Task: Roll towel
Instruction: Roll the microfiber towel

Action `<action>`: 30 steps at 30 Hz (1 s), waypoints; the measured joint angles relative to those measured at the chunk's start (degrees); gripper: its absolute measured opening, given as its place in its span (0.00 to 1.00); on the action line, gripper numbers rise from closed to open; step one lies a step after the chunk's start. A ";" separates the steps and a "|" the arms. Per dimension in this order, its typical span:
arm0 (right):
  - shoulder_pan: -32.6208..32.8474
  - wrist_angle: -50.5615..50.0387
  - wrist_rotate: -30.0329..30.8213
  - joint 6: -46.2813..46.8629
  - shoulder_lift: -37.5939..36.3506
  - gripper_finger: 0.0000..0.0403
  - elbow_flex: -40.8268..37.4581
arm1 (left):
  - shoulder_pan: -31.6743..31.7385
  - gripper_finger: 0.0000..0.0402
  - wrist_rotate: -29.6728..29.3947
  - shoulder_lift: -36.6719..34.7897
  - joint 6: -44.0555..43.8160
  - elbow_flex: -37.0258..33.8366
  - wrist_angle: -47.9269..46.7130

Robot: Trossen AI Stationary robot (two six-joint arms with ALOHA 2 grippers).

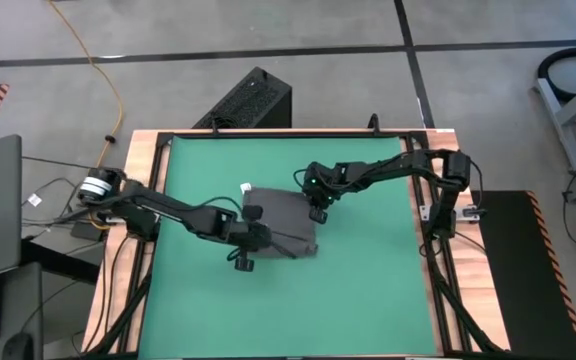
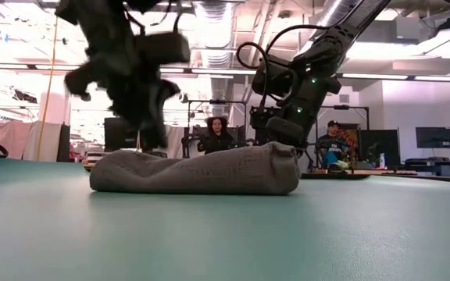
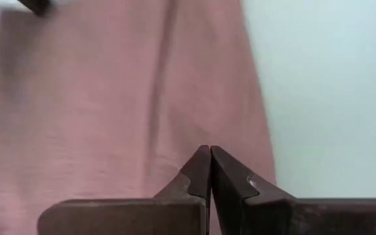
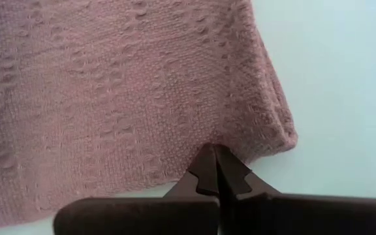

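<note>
The dark grey towel [image 1: 280,222] lies in a low heap on the green mat [image 1: 368,300], its white tag [image 1: 246,188] at the far left corner. In the low view it is a flat lump [image 2: 201,172] with a thicker right end [image 2: 283,165]. My left gripper [image 1: 258,240] is shut over the towel's near left part; it also shows in its wrist view [image 3: 209,150] and blurred in the low view [image 2: 143,101]. My right gripper [image 1: 318,212] is shut at the towel's right edge, as its wrist view [image 4: 214,149] shows. My left gripper hangs close above the towel's top [image 3: 142,117] with its fingers shut and pointing down; I cannot tell whether it touches the cloth. My right gripper comes from above, its shut fingertips [image 4: 204,163] at the towel's edge [image 4: 194,140] beside a thick folded corner [image 4: 276,130]. Whether cloth is caught between them I cannot tell. The towel lies on the mat.
The green mat is framed by a wooden table rim [image 1: 148,150]. A black box [image 1: 248,100] stands on the floor behind the table. People [image 2: 219,134] sit in the room beyond the far edge.
</note>
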 joint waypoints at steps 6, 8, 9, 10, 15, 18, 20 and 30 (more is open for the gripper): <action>0.28 0.45 -0.03 0.23 0.02 0.01 -0.02 | 0.61 0.00 -6.59 -6.64 -0.32 -0.68 1.94; 0.30 0.47 -0.04 0.24 0.04 0.01 -0.02 | 1.38 0.00 -6.20 -6.90 -0.87 -2.96 5.54; 0.30 0.52 -0.07 0.23 0.04 0.01 -0.02 | 1.75 0.00 -5.08 -6.73 -1.37 -4.49 7.86; 0.30 0.54 -0.20 0.25 0.07 0.01 -0.04 | 1.93 0.00 -4.26 -6.62 -2.10 -5.90 10.14; 0.37 0.32 -0.31 0.73 0.09 0.01 -0.04 | 2.42 0.00 -3.95 -6.10 -7.35 -11.22 15.33; 0.33 0.43 -0.33 0.88 0.11 0.01 -0.05 | 1.95 0.00 -2.34 -6.04 -10.05 -13.00 16.49; 0.33 0.45 -0.39 0.94 0.11 0.01 -0.07 | 1.33 0.00 -2.26 -6.04 -11.59 -15.04 17.46; 0.35 -0.27 -0.96 1.29 0.15 0.01 -0.07 | 1.14 0.00 -4.29 -5.88 -18.89 -20.60 20.51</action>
